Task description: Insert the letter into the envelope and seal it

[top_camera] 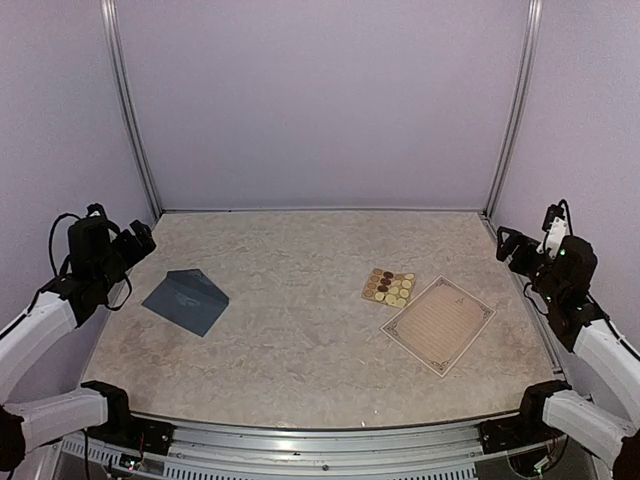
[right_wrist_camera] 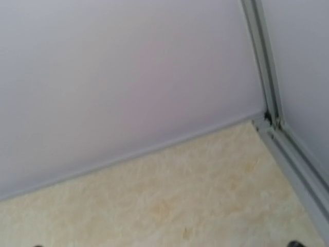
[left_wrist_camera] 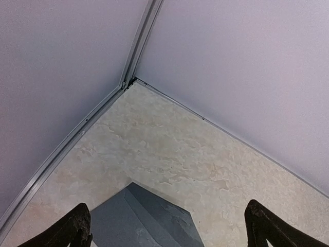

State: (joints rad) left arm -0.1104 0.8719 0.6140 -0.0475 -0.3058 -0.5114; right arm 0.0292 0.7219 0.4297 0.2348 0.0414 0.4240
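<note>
Nothing done yet. Letter [top_camera: 438, 325] lies flat on the table [top_camera: 300, 360] at right, envelope [top_camera: 185, 300] at left, well apart. Left jaws wide open, empty; right jaws look open, empty. Inserting and sealing both remain.

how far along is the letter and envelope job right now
Nothing looks done yet. The letter lies flat at the right beside the sticker sheet, and the envelope lies apart at the left. Nothing is in hand: the left pincer and right pincer hang open at the sides. Inserting and sealing are both left.
</note>
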